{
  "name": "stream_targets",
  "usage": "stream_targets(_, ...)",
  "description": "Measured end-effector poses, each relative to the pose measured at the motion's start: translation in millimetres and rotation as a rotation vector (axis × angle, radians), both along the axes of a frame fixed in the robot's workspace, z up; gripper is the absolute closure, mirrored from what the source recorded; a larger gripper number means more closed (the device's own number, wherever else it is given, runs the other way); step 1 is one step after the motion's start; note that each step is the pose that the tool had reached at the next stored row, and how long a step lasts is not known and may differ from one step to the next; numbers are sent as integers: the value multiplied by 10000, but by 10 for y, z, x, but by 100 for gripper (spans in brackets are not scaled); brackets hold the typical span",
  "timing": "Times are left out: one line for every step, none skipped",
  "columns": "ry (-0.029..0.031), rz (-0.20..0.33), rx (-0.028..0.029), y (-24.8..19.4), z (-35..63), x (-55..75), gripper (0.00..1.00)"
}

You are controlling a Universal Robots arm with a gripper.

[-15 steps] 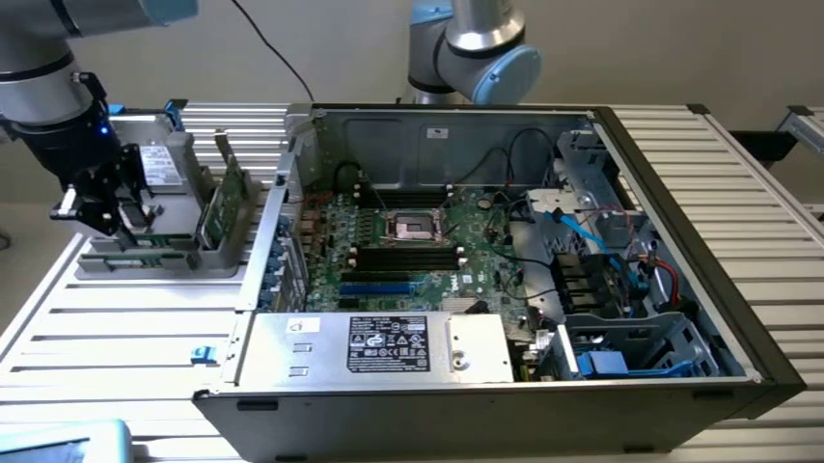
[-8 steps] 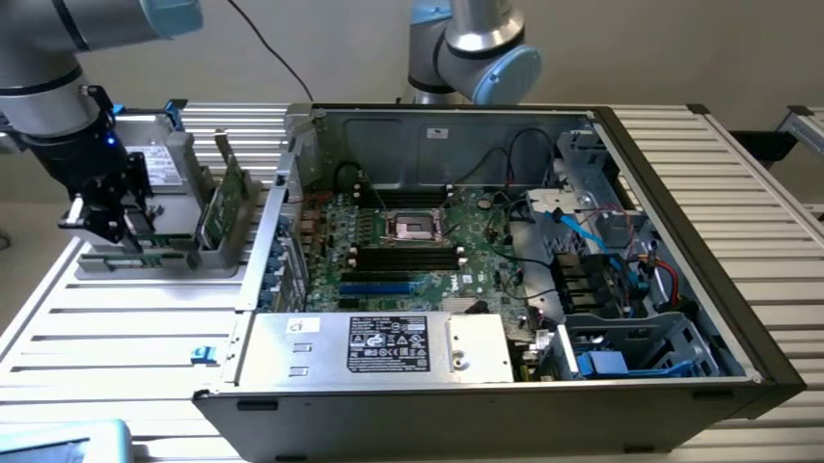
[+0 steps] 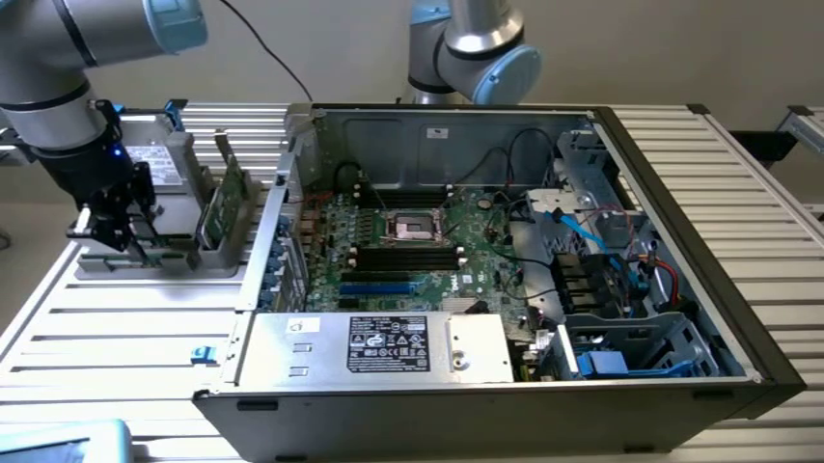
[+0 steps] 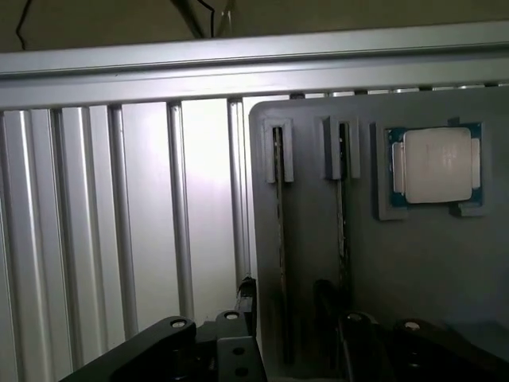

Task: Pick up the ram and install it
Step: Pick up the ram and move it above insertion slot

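Your gripper (image 3: 126,246) is part open and holds nothing. In the exterior view it hangs from the arm (image 3: 58,106), low over a grey holder (image 3: 154,268). The holder sits on the slatted table (image 3: 116,328), at nine o'clock from the open computer case (image 3: 425,145).

The ram is not in the computer yet. Two sticks stand up on their long edges in the holder. The first ram stick (image 3: 235,200) is the one at six o'clock. The second ram stick (image 3: 210,220) is just beside it, at twelve o'clock. The gripper is right over the sticks, near them but not touching them.

In the wrist view you look down on the holder (image 4: 413,270). Both sticks show as thin dark lines, side by side, each in its own slot. The gripper's black fingers (image 4: 163,346) stand partly apart. A square silver chip (image 4: 436,165) lies flat in its own pocket of the holder, beside the slots.

Inside the case, the green board (image 3: 483,256) lies flat. Its long black slots (image 3: 409,257) sit at six o'clock from the square socket (image 3: 415,227). A silver box with a label (image 3: 386,345) fills the six o'clock end of the case. A second arm (image 3: 470,48) stands at twelve o'clock, behind the case.
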State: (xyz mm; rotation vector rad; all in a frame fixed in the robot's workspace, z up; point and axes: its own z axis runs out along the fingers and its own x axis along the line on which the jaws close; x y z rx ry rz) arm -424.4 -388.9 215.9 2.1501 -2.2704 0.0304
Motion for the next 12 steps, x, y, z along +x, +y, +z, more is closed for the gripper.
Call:
stream_targets(2,1,-1,0,-19,0,57)
stream_targets(2,2,-1,0,-37,0,57)
stream_targets(3,3,0,0,-51,-1,57)
stream_targets(5,6,-1,0,-59,-1,57)
stream_targets(8,10,-2,0,-61,-1,57)
stream_targets(11,10,-2,-1,-62,-2,57)
stream_targets(15,11,1,0,-67,-1,57)
stream_targets(18,10,1,0,-77,-2,57)
stream_targets(18,12,1,0,-88,-3,57)
stream_targets(20,12,0,0,-98,-3,57)
stream_targets(20,12,0,2,-107,-3,57)
stream_targets(22,11,0,4,-113,-4,57)
